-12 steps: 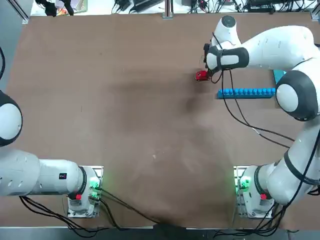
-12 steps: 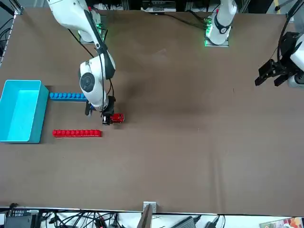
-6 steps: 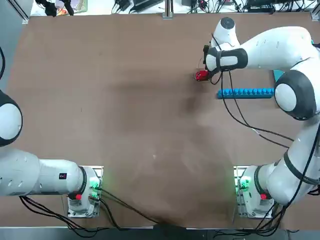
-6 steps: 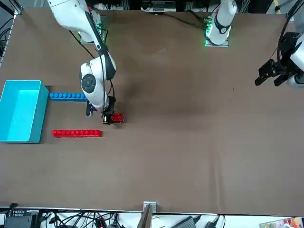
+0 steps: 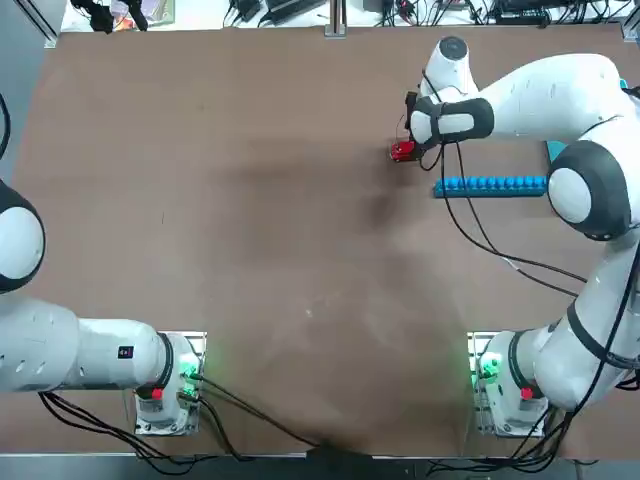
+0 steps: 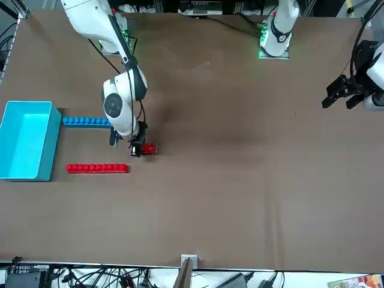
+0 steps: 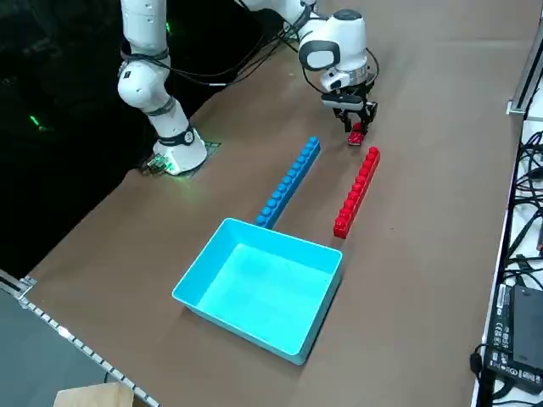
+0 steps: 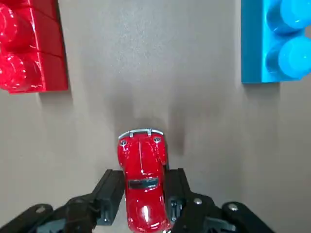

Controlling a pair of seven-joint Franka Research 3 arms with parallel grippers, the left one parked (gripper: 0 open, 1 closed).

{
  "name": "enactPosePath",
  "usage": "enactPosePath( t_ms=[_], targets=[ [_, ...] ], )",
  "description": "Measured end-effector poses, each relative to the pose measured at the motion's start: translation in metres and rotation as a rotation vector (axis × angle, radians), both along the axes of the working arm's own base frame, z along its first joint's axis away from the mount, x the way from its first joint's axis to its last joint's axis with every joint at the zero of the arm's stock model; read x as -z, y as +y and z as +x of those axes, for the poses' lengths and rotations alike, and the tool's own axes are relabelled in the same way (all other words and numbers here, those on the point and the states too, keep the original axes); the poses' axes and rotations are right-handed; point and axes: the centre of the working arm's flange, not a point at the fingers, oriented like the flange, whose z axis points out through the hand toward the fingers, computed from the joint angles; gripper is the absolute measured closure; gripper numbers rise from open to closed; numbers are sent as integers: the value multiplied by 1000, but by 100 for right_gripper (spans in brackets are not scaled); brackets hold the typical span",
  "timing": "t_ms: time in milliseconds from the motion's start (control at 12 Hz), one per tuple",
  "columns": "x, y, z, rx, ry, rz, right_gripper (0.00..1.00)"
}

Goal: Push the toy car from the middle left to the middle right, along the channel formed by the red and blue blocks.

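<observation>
Filling the view is the brown table (image 6: 240, 150), with the light-blue bin (image 6: 27, 147) at the robot's far right. From the bin run the blue bar (image 6: 86, 121) and the red bar (image 6: 97, 168), the channel (image 6: 90, 145) between them. At the channel's open mouth the right gripper (image 8: 142, 201) is clenched on the car (image 8: 141, 170), its fingers (image 8: 111, 194) against both flanks. Since a second ago, gripper and car have barely moved, just outside the bars' ends
</observation>
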Motion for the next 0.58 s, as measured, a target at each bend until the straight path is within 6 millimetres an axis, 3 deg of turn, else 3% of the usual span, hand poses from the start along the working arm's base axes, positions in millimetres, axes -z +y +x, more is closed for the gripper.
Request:
enactPosePath(
  t_ms=[417, 583],
  targets=[
    [1, 5, -1, -2, -8, 4, 47],
    [1, 7, -2, -3, -13, 7, 54]
  ],
)
